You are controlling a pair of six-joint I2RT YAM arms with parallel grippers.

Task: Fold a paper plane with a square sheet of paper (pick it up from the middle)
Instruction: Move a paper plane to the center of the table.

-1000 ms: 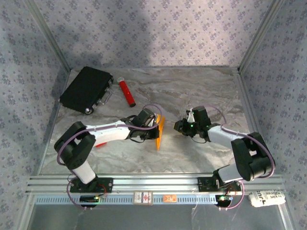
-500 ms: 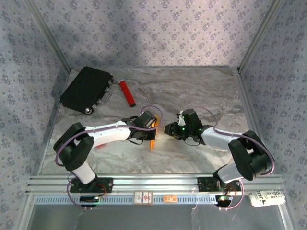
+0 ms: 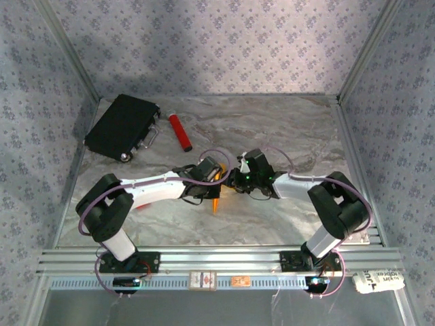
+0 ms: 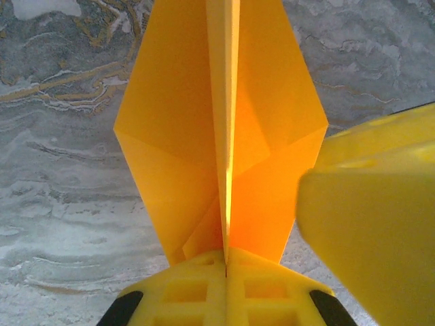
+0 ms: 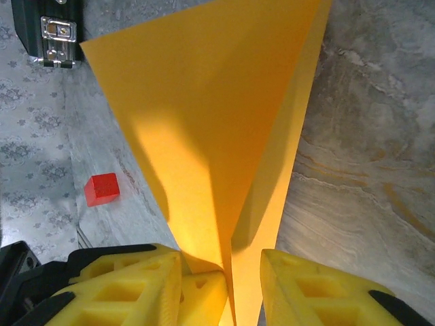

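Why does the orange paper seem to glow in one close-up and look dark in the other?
Left wrist view: the paper glows brightest along its centre crease, where light comes through; right wrist view: a broad soft shadow crosses the sheet.

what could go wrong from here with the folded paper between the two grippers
1. The left gripper is shut on the folded orange paper at its centre crease, while the right gripper stands open with the paper in its gap. If it closes off-line, it may press a stray crease or crumple a flap.
2. The two grippers sit very close together. They could bump, or pull against each other and tear the paper.
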